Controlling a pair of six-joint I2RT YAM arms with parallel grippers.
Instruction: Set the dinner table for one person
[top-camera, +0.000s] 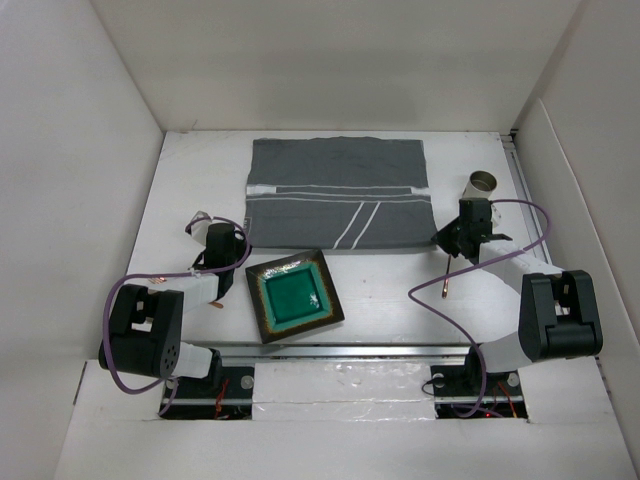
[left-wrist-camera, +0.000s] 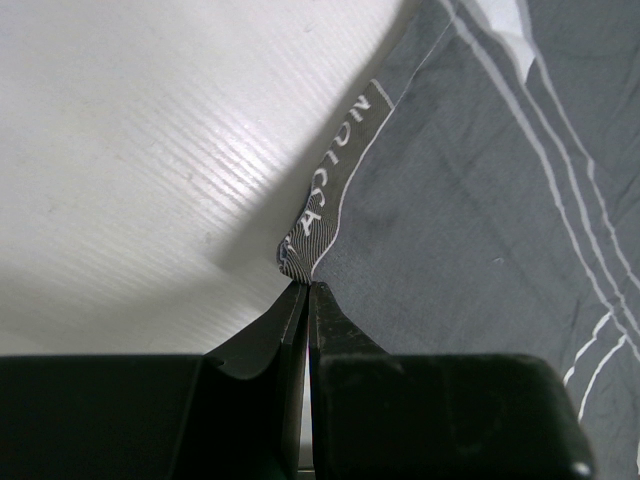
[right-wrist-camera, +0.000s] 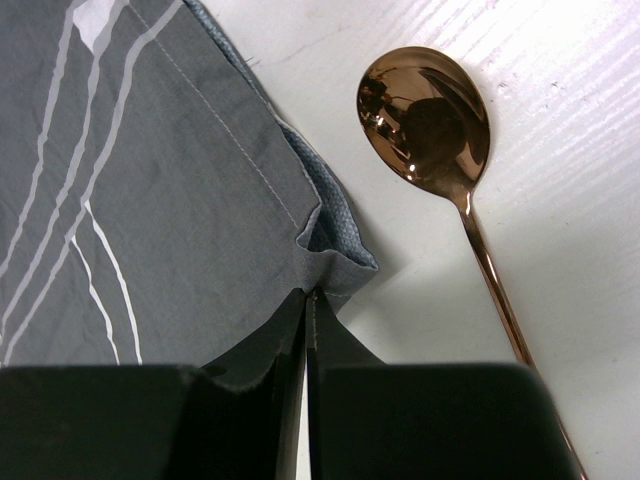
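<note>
The grey striped cloth mat (top-camera: 340, 190) lies flat on the white dinner table (top-camera: 390, 300), toward the back. My left gripper (top-camera: 243, 244) is shut on the mat's near-left corner; in the left wrist view the jaws (left-wrist-camera: 305, 287) pinch the corner by the woven label, with the mat (left-wrist-camera: 480, 200) spreading right. My right gripper (top-camera: 441, 240) is shut on the mat's near-right corner; in the right wrist view the jaws (right-wrist-camera: 308, 292) pinch the folded-up corner of the mat (right-wrist-camera: 150, 180). A square green-glazed plate (top-camera: 294, 296) sits near the front, between the arms.
A copper spoon (top-camera: 447, 281) lies just right of the mat's near-right corner; its bowl shows in the right wrist view (right-wrist-camera: 425, 115). A small metal cup (top-camera: 483, 183) stands at the back right. A metal rail (top-camera: 350, 348) runs along the near edge. White walls enclose the table.
</note>
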